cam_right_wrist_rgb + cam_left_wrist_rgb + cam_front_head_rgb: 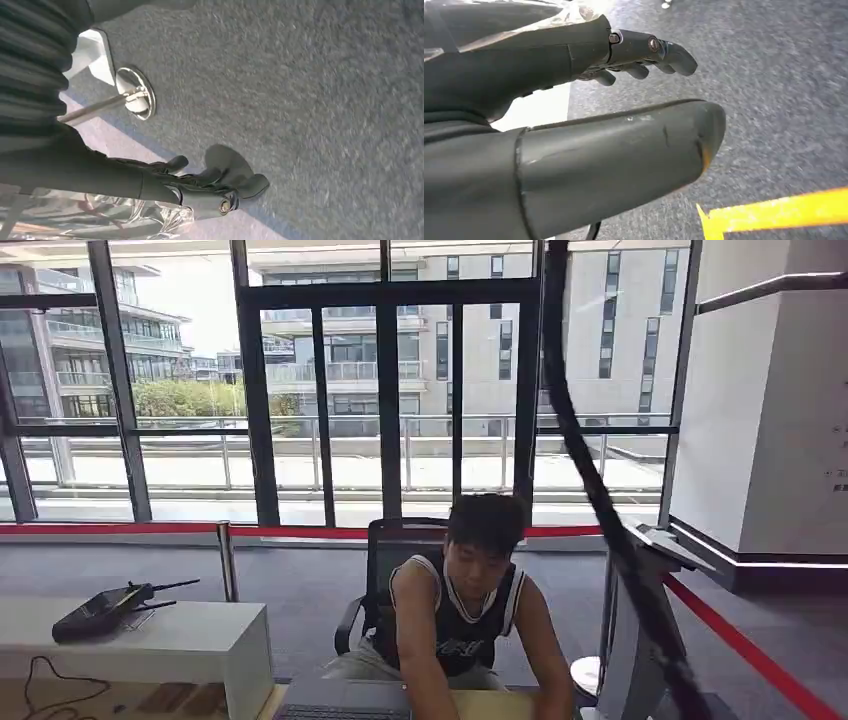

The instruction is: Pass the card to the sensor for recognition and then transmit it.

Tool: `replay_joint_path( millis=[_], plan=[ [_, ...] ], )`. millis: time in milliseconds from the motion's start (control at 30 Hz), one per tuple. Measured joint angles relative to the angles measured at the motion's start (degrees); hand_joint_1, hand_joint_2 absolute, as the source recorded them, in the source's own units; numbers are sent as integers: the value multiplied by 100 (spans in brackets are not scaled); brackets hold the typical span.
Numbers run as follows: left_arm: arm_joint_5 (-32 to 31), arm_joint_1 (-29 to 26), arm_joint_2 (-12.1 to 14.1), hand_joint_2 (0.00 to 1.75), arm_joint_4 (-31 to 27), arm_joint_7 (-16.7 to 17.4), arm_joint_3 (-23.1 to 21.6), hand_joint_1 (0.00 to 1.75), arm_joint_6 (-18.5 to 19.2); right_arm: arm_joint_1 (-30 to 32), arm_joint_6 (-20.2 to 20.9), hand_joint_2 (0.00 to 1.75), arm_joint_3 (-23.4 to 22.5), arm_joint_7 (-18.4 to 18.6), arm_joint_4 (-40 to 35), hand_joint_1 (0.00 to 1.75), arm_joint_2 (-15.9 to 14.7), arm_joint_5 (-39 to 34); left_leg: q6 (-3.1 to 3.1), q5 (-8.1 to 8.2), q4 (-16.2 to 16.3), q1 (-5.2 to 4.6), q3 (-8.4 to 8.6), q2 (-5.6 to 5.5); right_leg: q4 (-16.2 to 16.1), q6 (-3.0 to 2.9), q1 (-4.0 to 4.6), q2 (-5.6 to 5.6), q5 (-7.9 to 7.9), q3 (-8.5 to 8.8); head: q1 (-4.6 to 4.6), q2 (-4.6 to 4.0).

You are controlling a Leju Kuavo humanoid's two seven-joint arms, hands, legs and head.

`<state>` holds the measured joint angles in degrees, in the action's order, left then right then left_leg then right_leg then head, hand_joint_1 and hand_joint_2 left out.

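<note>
Left hand: the robot's dark grey left hand point(589, 100) is seen close up over grey speckled carpet point(774, 100); the thick thumb and the darker fingers point(644, 55) are held apart and nothing is gripped between them. A yellow floor stripe point(774, 212) is crossed below it.

White bench: at the left of the head view, a low white bench point(170, 645) is shown with a black handheld radio unit with antennas point(105, 608) lying on it.

Person: at centre, a person in a dark sleeveless top point(460, 625) is seated on a black mesh office chair point(395, 550), bent forward over a pale wooden desk point(490, 705), with a dark keyboard point(345, 712) just beside.

Right hand: the robot's dark grey right hand point(200, 187) hangs over the same carpet, near a round metal post base point(136, 93). Its fingers are loosely curled, with nothing visibly held; whether they are fully closed cannot be told.

Card: no card or sensor can be made out, so its place cannot be told.

Step in hand: judged as the very start. The card should first be located, then an emptied hand raised toward it and a thin-edge pinch prepared.

Hard to make out: the desk top is cut off by the frame edge, and a black cable point(600, 500) crosses the head view.
</note>
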<state>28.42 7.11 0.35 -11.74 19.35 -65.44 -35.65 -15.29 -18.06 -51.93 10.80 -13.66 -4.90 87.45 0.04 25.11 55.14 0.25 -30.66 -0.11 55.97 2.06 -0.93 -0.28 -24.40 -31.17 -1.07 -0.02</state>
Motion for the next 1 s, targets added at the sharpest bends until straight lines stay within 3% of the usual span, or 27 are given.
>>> replay_joint_path(
  millis=[333,867,900,1000],
  plan=[
    [-94,0,127,0,2,-348,-2,0,256,120,951,175,-4,345,249,0,107,-55,-1,-1,0,2,4,0,2,-1,2,0,0,1,-2,0],
    [-254,4,223,0,2,-446,-24,0,190,324,940,175,-59,275,402,0,304,-433,-1,-1,0,1,5,0,1,-2,1,0,0,1,0,0],
    [-247,4,225,0,4,-439,-24,0,175,353,931,0,-61,273,405,0,310,-426,-1,-1,-1,1,4,0,1,-2,1,0,0,1,0,0],
    [-241,4,225,0,2,-433,-24,0,122,418,885,0,-72,271,424,0,328,-437,-1,0,-1,1,4,1,1,-2,1,1,-1,0,0,0]
  ],
)
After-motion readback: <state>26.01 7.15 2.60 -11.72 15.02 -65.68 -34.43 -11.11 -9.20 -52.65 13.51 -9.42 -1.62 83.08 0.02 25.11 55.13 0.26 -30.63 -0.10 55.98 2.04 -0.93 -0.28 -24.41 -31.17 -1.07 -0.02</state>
